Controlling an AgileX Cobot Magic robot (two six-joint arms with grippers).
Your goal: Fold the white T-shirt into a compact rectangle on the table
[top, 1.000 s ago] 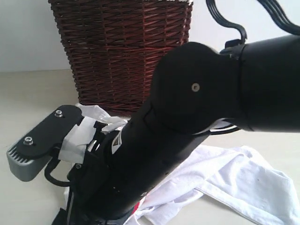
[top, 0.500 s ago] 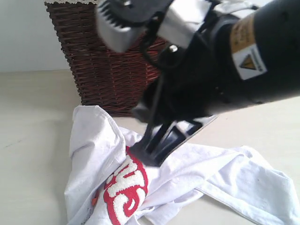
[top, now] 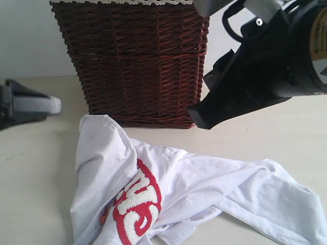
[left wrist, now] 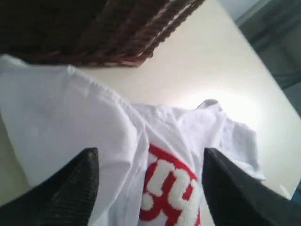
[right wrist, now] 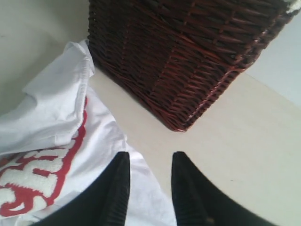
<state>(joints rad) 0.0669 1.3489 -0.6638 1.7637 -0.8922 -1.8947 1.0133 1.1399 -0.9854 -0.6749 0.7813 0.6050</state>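
Cream table (top: 36, 168), item: white T-shirt (top: 204, 189), crumpled (lettering up) just beside the wicker basket (top: 138, 61). We log the left gripper (left wrist: 150, 162) spread wide above it and right gripper (right wrist: 149, 159) slightly parted, both empty, likely poised to flatten it first.

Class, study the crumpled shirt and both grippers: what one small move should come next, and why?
Probably lower the open left gripper onto the bunched edge of the white T-shirt near the basket and pinch it. The shirt lies crumpled on the table, its lettering creased, and neither gripper holds it, so it likely needs spreading flat before folding.
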